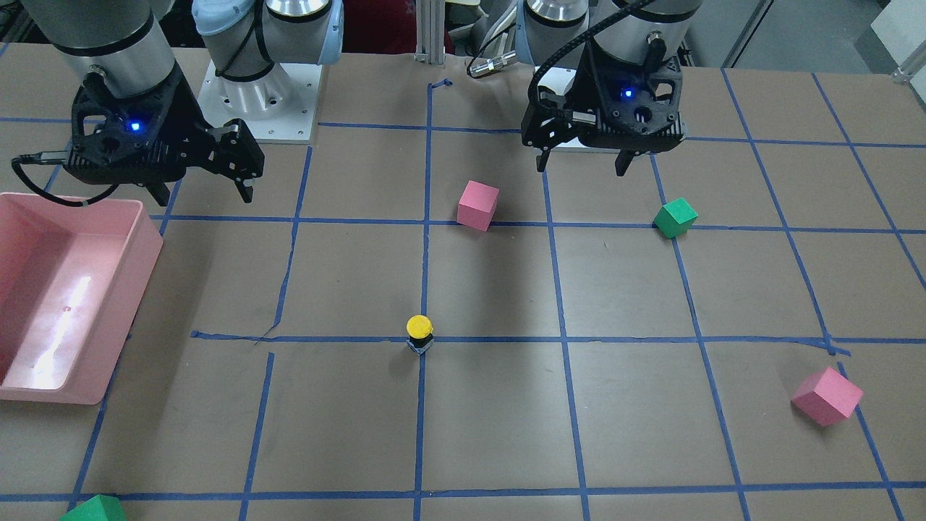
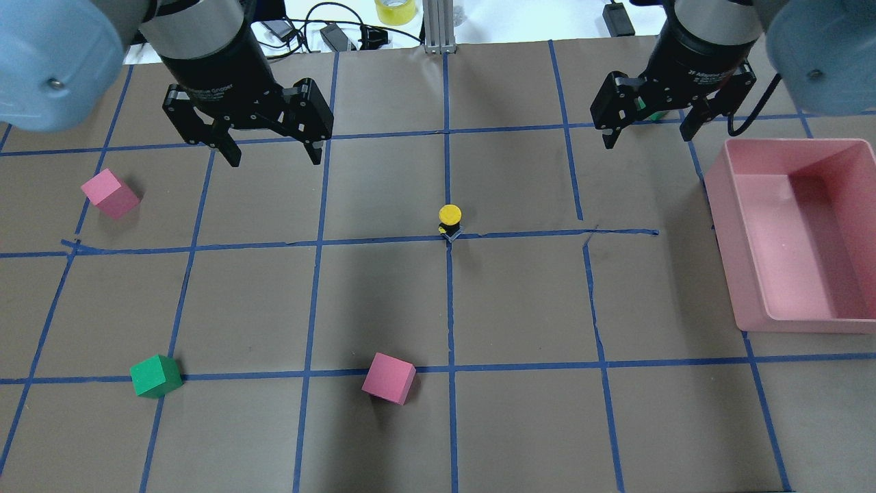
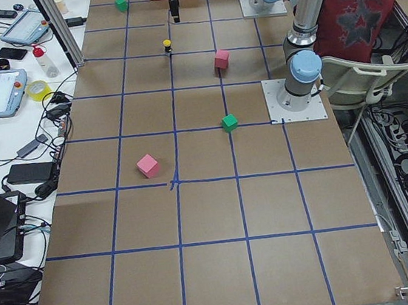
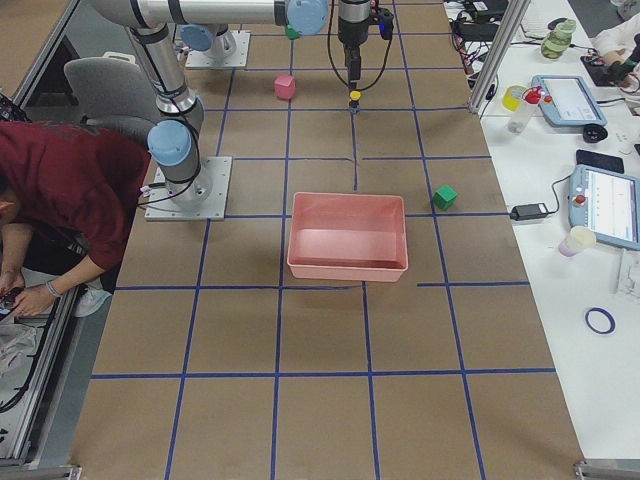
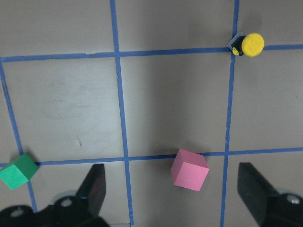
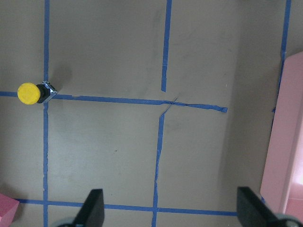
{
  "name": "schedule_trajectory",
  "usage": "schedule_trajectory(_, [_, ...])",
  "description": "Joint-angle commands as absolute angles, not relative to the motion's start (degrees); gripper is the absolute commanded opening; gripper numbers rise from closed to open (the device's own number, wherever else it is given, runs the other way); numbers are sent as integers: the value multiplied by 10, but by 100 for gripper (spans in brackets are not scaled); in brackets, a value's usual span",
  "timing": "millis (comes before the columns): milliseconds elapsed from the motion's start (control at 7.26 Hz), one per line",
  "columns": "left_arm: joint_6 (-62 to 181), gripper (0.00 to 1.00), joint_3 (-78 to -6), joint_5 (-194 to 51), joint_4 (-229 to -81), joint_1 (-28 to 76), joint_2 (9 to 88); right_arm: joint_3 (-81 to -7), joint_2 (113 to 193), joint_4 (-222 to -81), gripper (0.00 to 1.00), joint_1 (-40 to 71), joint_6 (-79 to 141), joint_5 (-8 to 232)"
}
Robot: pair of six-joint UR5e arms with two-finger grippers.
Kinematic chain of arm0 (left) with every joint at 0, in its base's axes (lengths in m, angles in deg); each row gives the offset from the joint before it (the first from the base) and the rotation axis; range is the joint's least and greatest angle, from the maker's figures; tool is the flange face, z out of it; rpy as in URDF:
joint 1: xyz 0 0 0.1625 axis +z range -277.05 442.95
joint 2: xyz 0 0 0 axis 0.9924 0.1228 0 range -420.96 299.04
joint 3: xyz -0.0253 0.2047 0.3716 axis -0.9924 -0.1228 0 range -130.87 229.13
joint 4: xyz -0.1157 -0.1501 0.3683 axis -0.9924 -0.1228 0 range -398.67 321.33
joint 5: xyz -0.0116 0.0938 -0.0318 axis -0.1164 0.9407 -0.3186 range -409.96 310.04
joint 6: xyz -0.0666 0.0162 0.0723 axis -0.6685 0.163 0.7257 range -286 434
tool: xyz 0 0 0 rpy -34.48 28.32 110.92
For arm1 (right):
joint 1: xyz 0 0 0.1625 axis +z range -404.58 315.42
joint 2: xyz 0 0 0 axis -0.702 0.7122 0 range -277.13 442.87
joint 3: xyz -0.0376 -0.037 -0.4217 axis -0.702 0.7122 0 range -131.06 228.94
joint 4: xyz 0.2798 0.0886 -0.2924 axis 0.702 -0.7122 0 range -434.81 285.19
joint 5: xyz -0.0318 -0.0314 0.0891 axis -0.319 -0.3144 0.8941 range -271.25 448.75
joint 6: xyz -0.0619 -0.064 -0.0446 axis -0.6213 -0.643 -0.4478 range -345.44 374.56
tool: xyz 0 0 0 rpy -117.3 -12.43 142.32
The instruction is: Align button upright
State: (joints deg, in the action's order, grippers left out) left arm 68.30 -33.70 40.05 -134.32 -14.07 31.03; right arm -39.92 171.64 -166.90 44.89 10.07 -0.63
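Note:
The button (image 1: pixel 419 334) stands upright on a blue tape crossing near the table's middle, its yellow cap on top and its block base on the paper. It also shows in the overhead view as the button (image 2: pixel 449 220), and in both wrist views as the button (image 5: pixel 250 45) and the button (image 6: pixel 31 93). My left gripper (image 2: pixel 274 154) hangs open above the table, well off to the button's left and beyond it. The right gripper (image 2: pixel 647 137) is open too, high near the pink bin. Neither gripper touches or holds anything.
A pink bin (image 2: pixel 725 233) sits at the right side. A pink cube (image 2: pixel 389 378) and a green cube (image 2: pixel 155 376) lie toward the near edge, and another pink cube (image 2: pixel 109 194) lies at far left. A person in red (image 4: pixel 70 190) bends beside the robot's base.

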Motion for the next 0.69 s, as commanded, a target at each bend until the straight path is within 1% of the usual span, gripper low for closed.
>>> schedule_trajectory(0, [684, 100, -348, 409, -1304, -141, 301, -399, 1716, -1668, 100, 449, 101, -6])
schedule_trajectory(275, [688, 100, -374, 409, -1271, -140, 292, -399, 1716, -1667, 100, 449, 101, -6])
schedule_trajectory(551, [691, 100, -377, 413, -1247, -141, 290, -400, 1715, -1660, 100, 449, 102, -8])
